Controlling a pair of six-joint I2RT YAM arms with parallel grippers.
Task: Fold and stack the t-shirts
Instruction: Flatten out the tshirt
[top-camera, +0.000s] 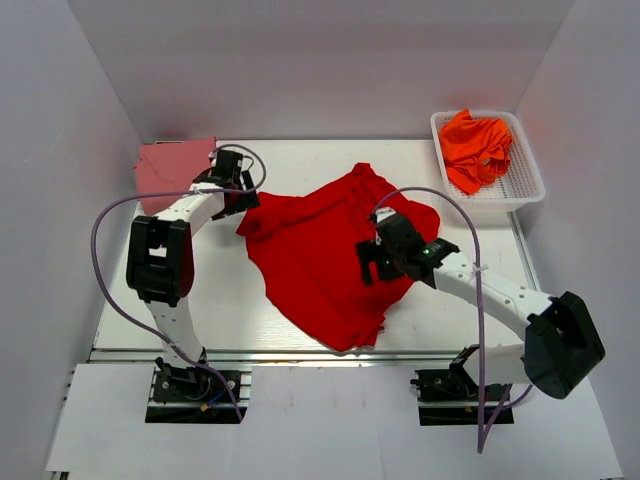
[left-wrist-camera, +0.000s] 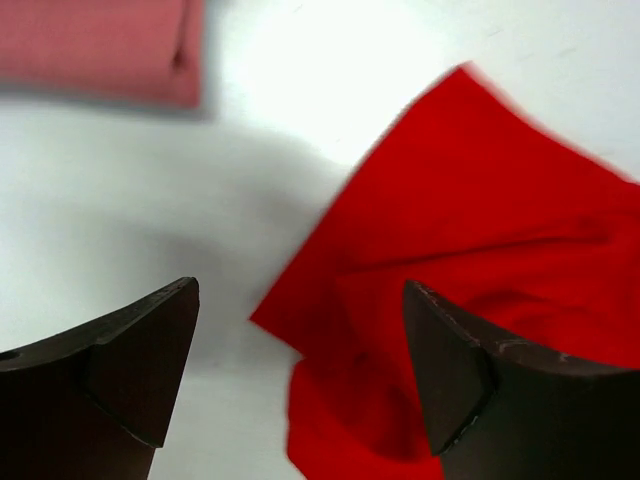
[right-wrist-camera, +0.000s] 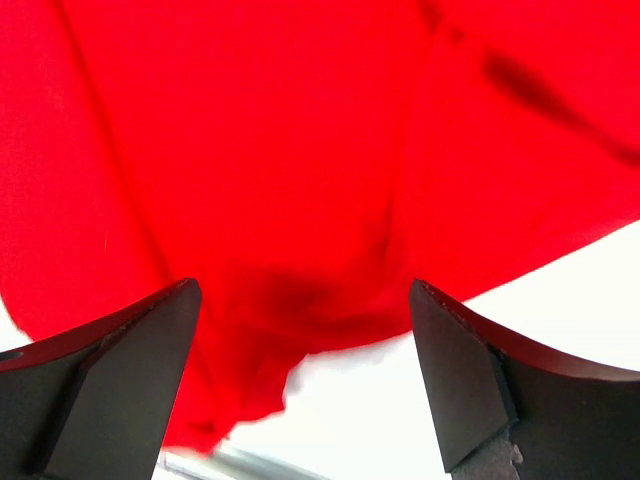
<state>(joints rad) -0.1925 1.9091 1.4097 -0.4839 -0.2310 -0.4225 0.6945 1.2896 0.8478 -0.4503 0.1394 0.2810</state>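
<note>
No writing, label, brand mark or number can be read in any view. The red t-shirt (top-camera: 320, 265), the pink t-shirt (top-camera: 172, 170), the orange t-shirts (top-camera: 478, 148), the basket (top-camera: 520, 178) and the worktop (top-camera: 220, 300) show plain colour only. The arms (top-camera: 160, 260) are too small, and the wrist views too blurred, to tell any marking.

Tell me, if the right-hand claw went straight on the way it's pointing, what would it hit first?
Most likely the red t-shirt: it fills the space ahead of the open right gripper, spread on the table. How far off it lies is hard to judge.
</note>
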